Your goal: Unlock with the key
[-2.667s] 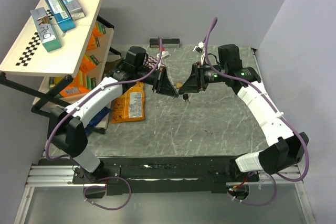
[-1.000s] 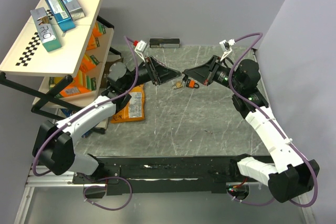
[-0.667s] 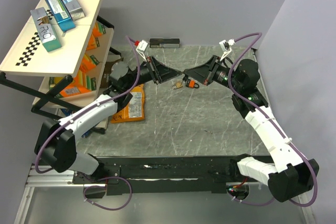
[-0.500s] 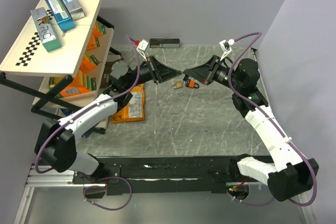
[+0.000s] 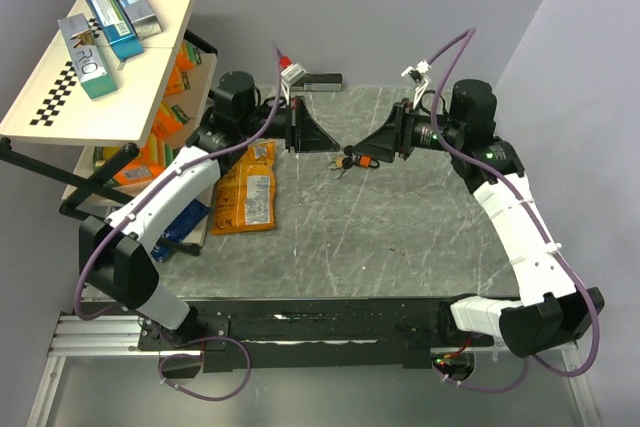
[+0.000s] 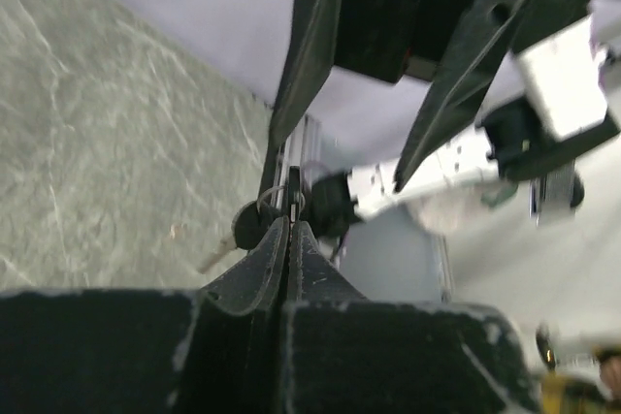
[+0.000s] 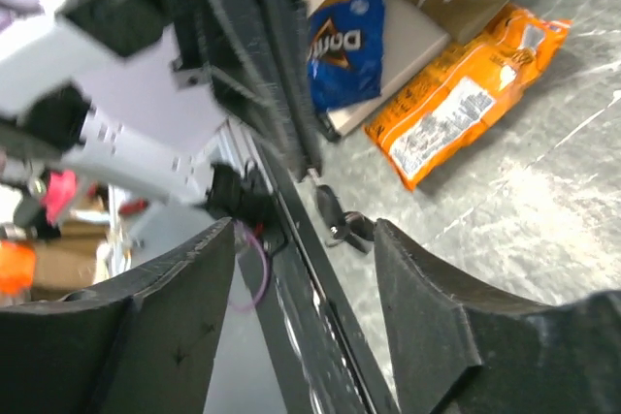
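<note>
The key (image 6: 250,225) is a small cluster of black-headed keys on a thin ring. My left gripper (image 6: 290,220) is shut, with that ring pinched at its tips. In the top view the left gripper (image 5: 335,147) points right, and the key (image 5: 345,160) lies just below its tip beside a small orange-red padlock (image 5: 367,159). Whether the key is in the padlock is not visible. My right gripper (image 5: 362,150) faces the left one from the right. In the right wrist view the right gripper (image 7: 306,228) is open, and the key (image 7: 330,206) shows ahead between its fingers, untouched.
An orange snack bag (image 5: 247,195) lies left of the grippers on the grey stone table (image 5: 400,237). A blue chip bag (image 7: 354,41) sits by a shelf rack (image 5: 100,97) with boxes at far left. A black box (image 5: 312,80) rests at the back edge.
The right gripper has opened and drawn back a little to the right. The left arm has swung so its gripper points more level, with the key at its tip.
</note>
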`<state>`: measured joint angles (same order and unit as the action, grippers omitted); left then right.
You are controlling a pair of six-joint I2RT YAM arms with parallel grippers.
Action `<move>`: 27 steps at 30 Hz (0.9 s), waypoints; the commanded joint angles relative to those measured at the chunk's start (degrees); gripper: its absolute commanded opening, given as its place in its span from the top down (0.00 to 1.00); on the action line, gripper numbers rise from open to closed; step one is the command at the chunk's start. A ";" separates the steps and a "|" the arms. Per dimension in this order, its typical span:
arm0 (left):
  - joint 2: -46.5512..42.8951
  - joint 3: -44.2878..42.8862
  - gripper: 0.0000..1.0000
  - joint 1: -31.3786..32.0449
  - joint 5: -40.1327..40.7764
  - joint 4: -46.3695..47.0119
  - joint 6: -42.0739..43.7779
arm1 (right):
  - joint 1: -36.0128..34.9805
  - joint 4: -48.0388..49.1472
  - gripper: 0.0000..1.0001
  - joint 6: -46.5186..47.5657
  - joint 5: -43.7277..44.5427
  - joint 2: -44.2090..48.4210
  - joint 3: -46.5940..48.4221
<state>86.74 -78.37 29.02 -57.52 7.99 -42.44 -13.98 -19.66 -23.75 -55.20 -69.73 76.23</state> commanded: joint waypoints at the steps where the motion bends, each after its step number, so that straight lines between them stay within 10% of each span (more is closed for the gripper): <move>1: 1.85 -8.12 0.99 -0.01 -9.36 -25.21 19.23 | -0.69 -18.12 0.39 13.37 -5.97 -1.80 7.44; 22: 3.00 -9.61 0.99 0.69 -16.31 -27.32 18.79 | -9.75 -24.90 0.72 19.27 -5.88 -7.61 10.26; 27: 2.82 -9.61 0.99 0.78 -15.09 -26.71 18.88 | -10.28 -24.46 1.00 19.09 -6.50 -7.87 9.82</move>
<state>89.84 -85.54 29.32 -72.40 -19.66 -25.45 -23.35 -44.84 -4.80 -59.70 -77.34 84.38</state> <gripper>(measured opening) 0.027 0.105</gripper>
